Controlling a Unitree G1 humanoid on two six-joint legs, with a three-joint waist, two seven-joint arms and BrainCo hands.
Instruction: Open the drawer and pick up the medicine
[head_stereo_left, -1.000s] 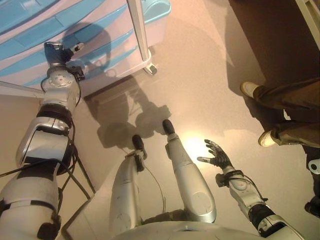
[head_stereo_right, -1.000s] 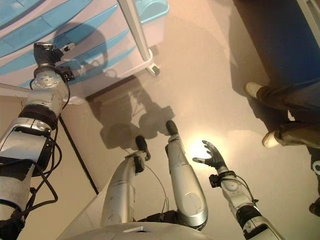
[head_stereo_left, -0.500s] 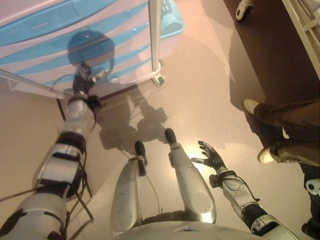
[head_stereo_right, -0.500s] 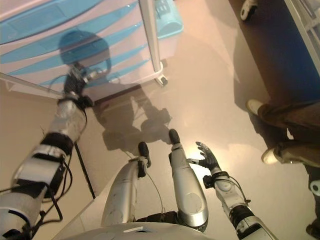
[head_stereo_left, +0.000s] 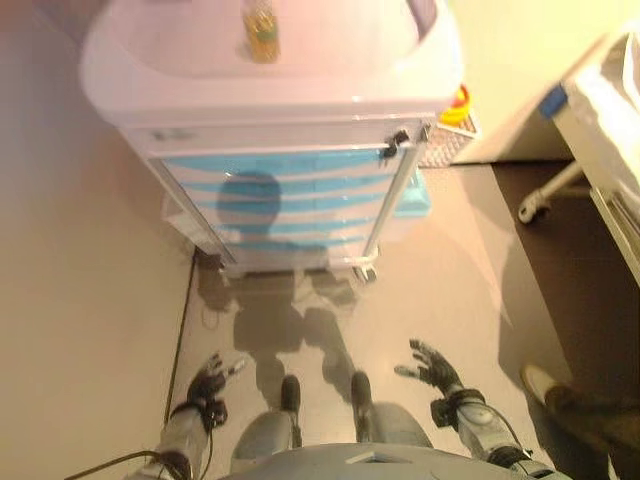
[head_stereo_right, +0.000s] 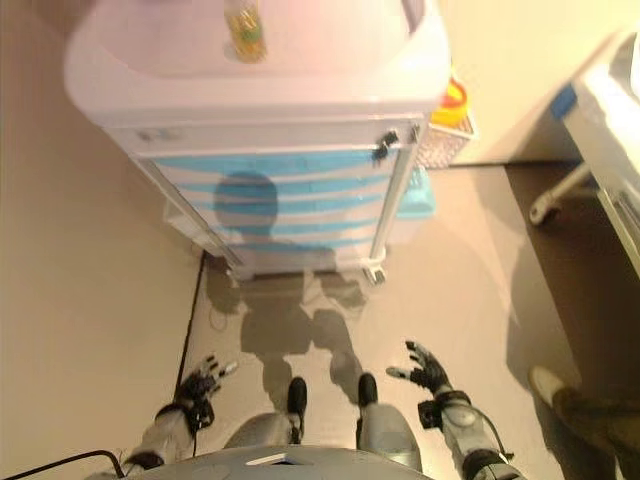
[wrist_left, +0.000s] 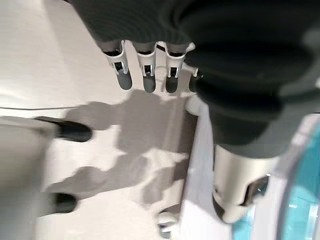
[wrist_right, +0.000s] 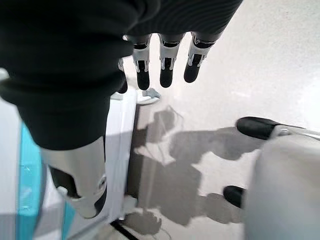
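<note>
A white cart (head_stereo_left: 270, 95) with several blue drawer fronts (head_stereo_left: 285, 190), all closed, stands ahead of me. A small yellowish bottle (head_stereo_left: 260, 20) stands on the cart's top. My left hand (head_stereo_left: 207, 383) hangs low above the floor, well short of the cart, with its fingers (wrist_left: 145, 75) straight and nothing in them. My right hand (head_stereo_left: 432, 366) hangs open at the same height on the other side, its fingers (wrist_right: 167, 65) spread over bare floor. Neither hand touches the cart.
A wire basket (head_stereo_left: 443, 148) with a yellow container (head_stereo_left: 455, 102) hangs on the cart's right side, with a light blue bin (head_stereo_left: 410, 195) below it. A bed frame (head_stereo_left: 605, 130) stands at the right. A person's shoe (head_stereo_left: 543, 383) shows at the lower right.
The view has swung up and back, taking in the whole cart. My left hand has come away from the lower drawers and dropped beside my body. The right hand stays open.
</note>
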